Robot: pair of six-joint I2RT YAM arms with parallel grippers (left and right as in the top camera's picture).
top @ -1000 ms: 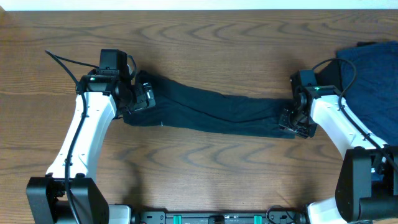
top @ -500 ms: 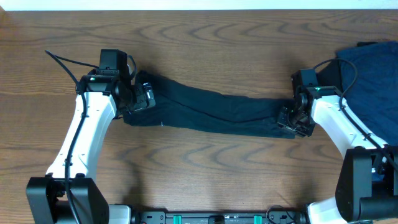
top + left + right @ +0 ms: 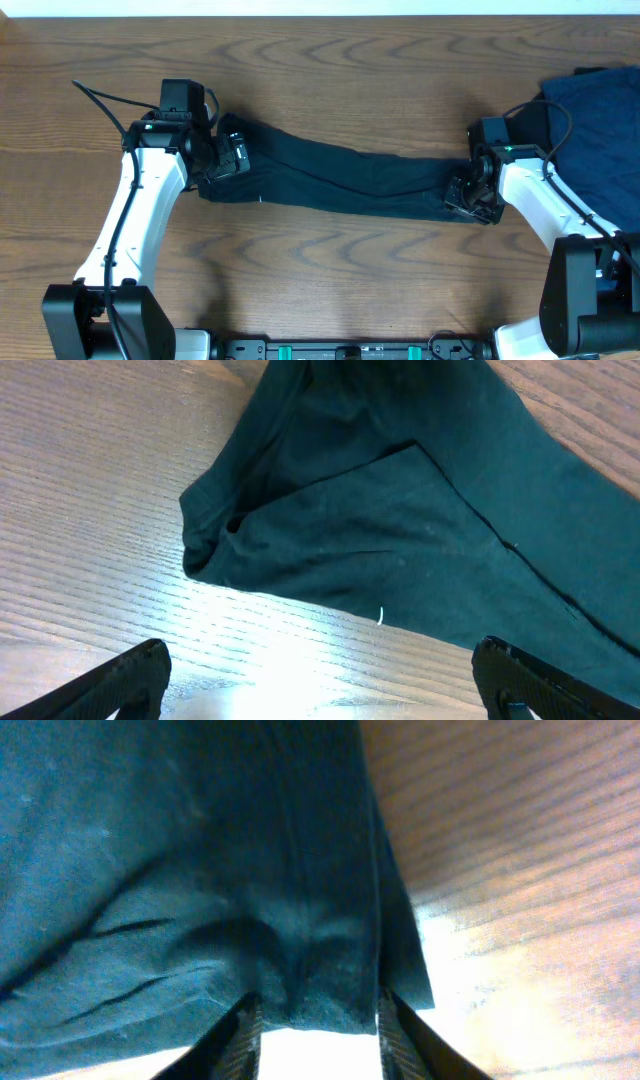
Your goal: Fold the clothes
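The clothes in hand are one very dark T-shirt (image 3: pixel 350 178), pulled into a long band across the wooden table. My left gripper (image 3: pixel 230 158) hovers at its left end. In the left wrist view that gripper (image 3: pixel 325 682) is wide open over bare wood, and the shirt's bunched end (image 3: pixel 400 530) lies just beyond the fingertips. My right gripper (image 3: pixel 468 195) is at the shirt's right end. In the right wrist view its fingers (image 3: pixel 246 1032) stand part-way closed on either side of the shirt's hem (image 3: pixel 315 1000), which puckers between them.
A second navy garment (image 3: pixel 600 120) lies heaped at the table's far right, behind my right arm. The brown wooden table (image 3: pixel 330 270) spreads in front of the shirt, and its back edge runs along the top of the overhead view.
My right gripper's fingers have drawn closer together around the hem, and it has edged slightly left and down. The left arm and the shirt's left end have not moved.
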